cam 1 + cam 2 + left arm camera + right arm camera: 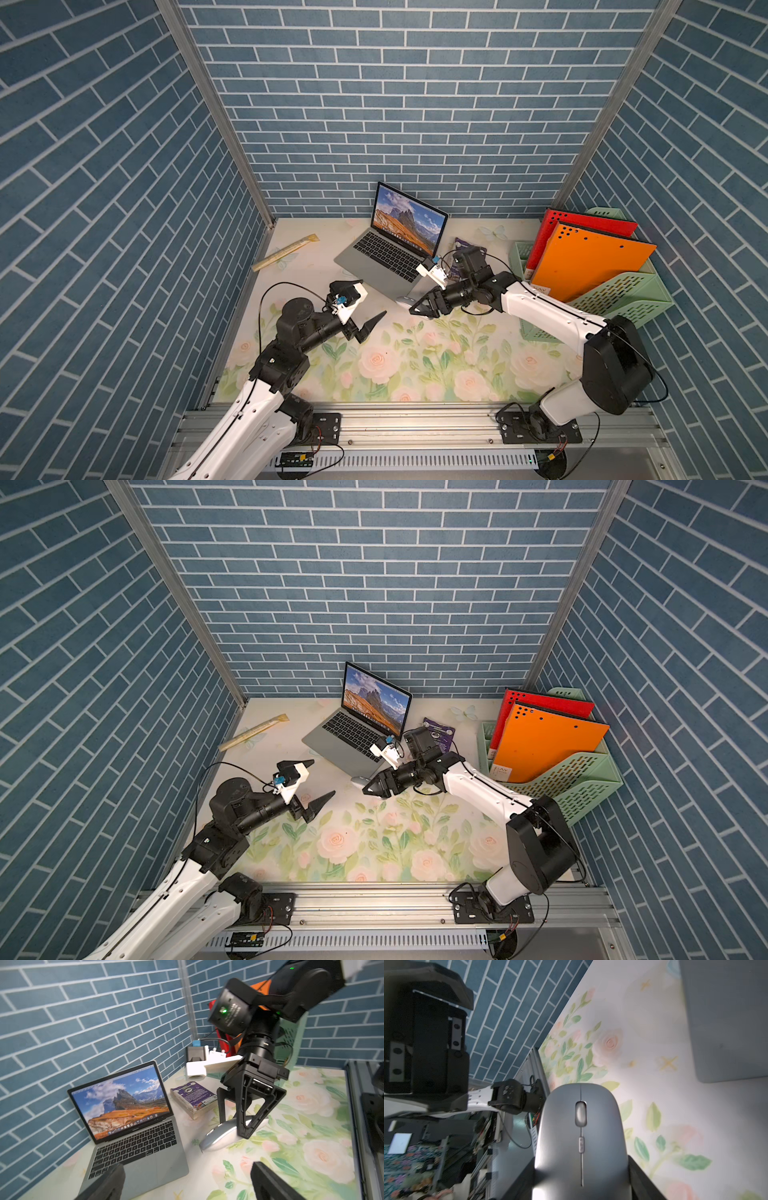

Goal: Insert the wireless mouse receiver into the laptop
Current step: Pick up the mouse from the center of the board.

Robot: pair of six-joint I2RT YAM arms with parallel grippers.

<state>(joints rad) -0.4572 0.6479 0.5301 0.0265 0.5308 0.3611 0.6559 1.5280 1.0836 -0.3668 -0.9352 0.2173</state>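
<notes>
One wireless mouse (581,1136) — smooth oval, silver-grey — the right gripper (233,1128) is clamping it; one slim metallic laptop (386,257); left gripper (373,297) is gaping wide.

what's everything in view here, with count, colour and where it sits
laptop: 1, silver-grey, open, rear middle of the table
wireless mouse: 1, silver-grey, by the laptop's front corner
purple book: 1, purple, flat, right of the laptop
long tan strip: 1, tan, flat, rear left
file rack: 1, mint green, right edge
red folder: 1, red, standing in the file rack
orange folder: 1, orange, in the file rack, in front of the red one
table cover: 1, pale floral, over the table
walls: 3, blue brick pattern, around the table
left gripper: 1, black, open, empty, near the laptop
right gripper: 1, black, closed on the wireless mouse
</notes>
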